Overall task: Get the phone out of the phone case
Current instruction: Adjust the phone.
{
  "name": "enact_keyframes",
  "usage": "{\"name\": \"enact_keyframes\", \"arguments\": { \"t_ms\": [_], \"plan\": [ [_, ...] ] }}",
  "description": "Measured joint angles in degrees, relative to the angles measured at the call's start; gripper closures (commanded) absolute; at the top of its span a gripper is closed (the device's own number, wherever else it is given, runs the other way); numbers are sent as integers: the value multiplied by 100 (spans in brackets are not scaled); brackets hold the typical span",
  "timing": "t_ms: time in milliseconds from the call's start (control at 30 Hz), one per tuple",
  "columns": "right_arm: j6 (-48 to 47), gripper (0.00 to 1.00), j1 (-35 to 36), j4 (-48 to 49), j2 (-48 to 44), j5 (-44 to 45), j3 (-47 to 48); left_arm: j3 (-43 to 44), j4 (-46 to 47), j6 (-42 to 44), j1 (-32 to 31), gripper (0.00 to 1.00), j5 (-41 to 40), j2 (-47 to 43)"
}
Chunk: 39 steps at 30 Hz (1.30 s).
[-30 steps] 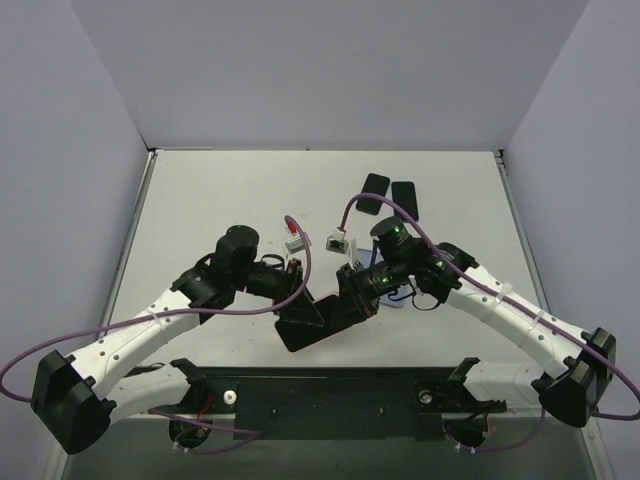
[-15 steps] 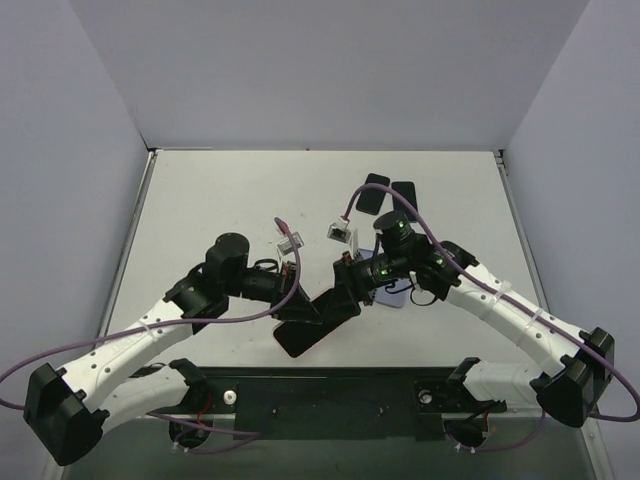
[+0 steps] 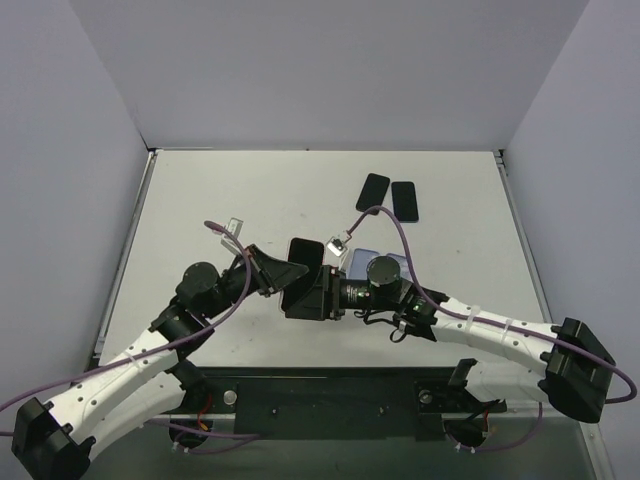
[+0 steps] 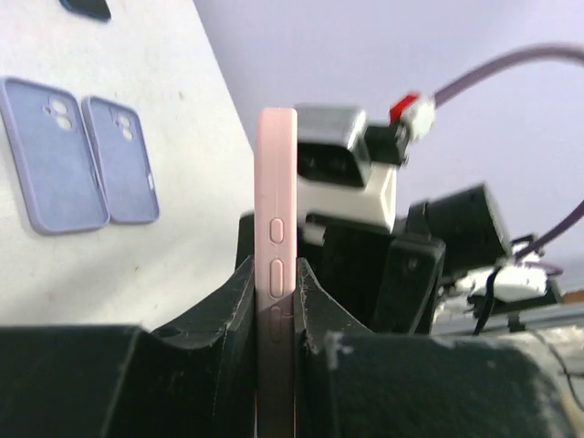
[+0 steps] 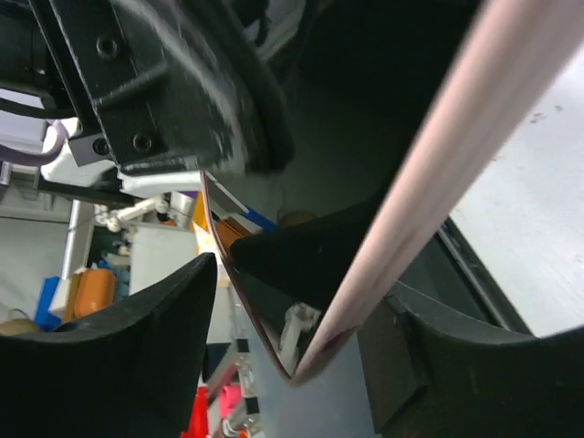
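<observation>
— Where is the phone?
— In its pink case, above the table. Your left gripper clamps it front and back; your right gripper stands with jaws apart around it.

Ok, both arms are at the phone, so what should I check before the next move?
1. Grip of the left hand on the pink case: ok, its fingers press both faces.
2. Grip of the right hand: not ok, its jaws stand open around the case's edge.
3. The phone out of the case: not ok, not yet out.
4. Held off the table: ok, as far as the top view shows.
5. The two lavender cases out of the way: ok, lying flat, apart from the held phone.
6. The purple cables free of the phone: cannot tell.
</observation>
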Motion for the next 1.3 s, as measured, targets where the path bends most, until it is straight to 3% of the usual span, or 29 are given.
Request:
{"name": "enact_keyframes", "arguments": {
  "t_ms": [133, 300, 533, 667, 733, 767, 800, 833, 933, 1000, 1067, 1200, 1267, 1300],
  "plan": [
    [470, 57, 232, 772, 173, 232, -109, -17, 306, -297, 0, 100, -490, -39],
    [911, 55, 234, 1703, 280, 278, -267, -17, 402, -483, 2, 100, -909, -343],
    [1084, 59, 177, 2135, 236, 396, -332, -155, 691, -863, 2, 100, -1078, -610],
    [1095, 74, 101, 2159, 199, 422, -334, -280, 789, -1051, 2, 100, -1093, -627],
    [1110, 86, 103, 2186, 199, 411, -330, -334, 811, -1084, 2, 100, -1115, -627],
    [1132, 98, 103, 2218, 201, 402, -328, -354, 811, -1097, 2, 100, -1134, -629],
    [1143, 100, 107, 2240, 203, 393, -319, -374, 815, -1143, 4, 100, -1158, -634],
    [1207, 100, 107, 2262, 210, 369, -317, -385, 828, -1182, 4, 98, -1158, -643],
    [1270, 100, 146, 2439, 249, 326, -293, -387, 841, -1220, 2, 46, -1163, -750],
    [1220, 100, 177, 2415, 267, 306, -275, -313, 629, -1191, 2, 32, -1169, -844],
    [1167, 100, 177, 2308, 293, 267, -275, -103, 323, -1115, 4, 28, -1158, -907],
    [997, 100, 216, 2188, 249, 197, -212, 297, -251, -894, 11, 30, -1058, -903],
    [881, 100, 221, 2046, 153, 179, -166, 474, -431, -811, 44, 37, -960, -837],
    [831, 100, 223, 1987, 98, 175, -153, 544, -466, -772, 63, 46, -890, -778]
  ]
}}
